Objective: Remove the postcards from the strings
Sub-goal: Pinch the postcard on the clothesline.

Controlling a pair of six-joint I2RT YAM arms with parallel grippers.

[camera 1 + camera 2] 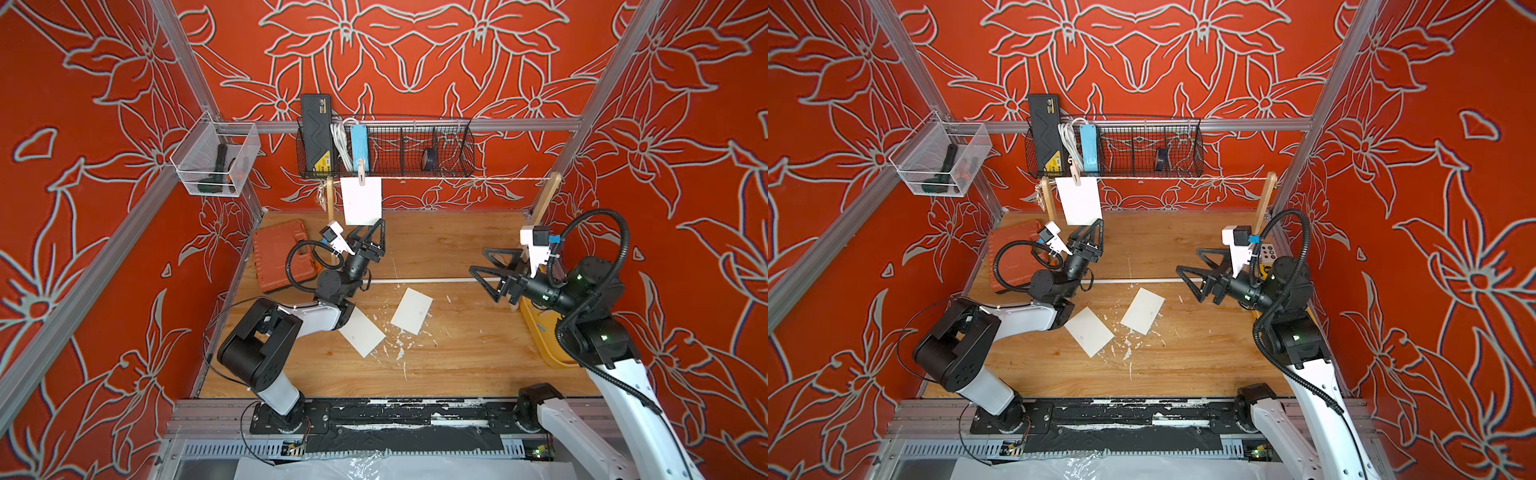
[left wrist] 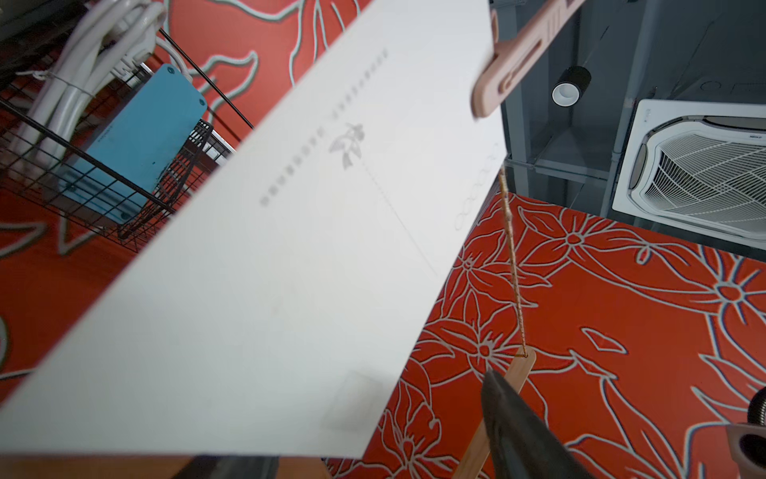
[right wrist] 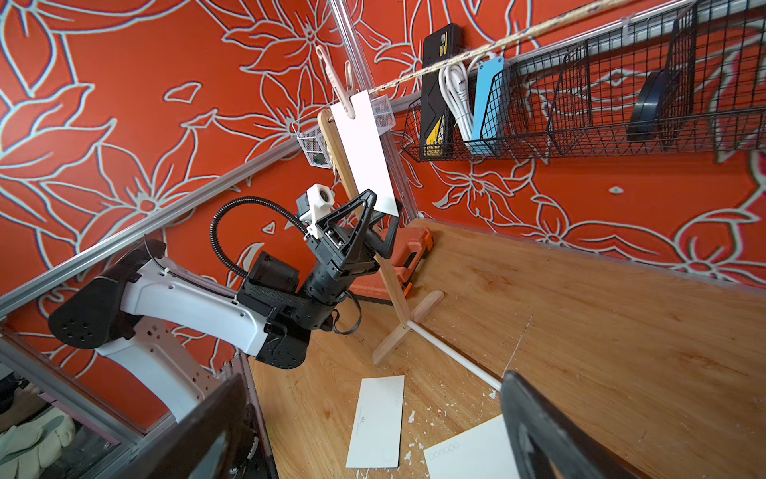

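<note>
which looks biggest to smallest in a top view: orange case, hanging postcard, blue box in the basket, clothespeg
1. orange case, though partly hidden
2. hanging postcard
3. blue box
4. clothespeg

A white postcard (image 2: 269, 269), faintly printed, fills most of the view. Its near edge sits between the two dark fingers (image 2: 522, 435), which stand well apart. A pink clothespeg (image 2: 510, 70) clips the middle of the edge farthest from them. Just beyond one finger, the twine (image 2: 512, 257) runs to a wooden upright (image 2: 520, 367). Past the card's other side, a black wire basket (image 2: 124, 177) holds a blue box (image 2: 141, 141).
</note>
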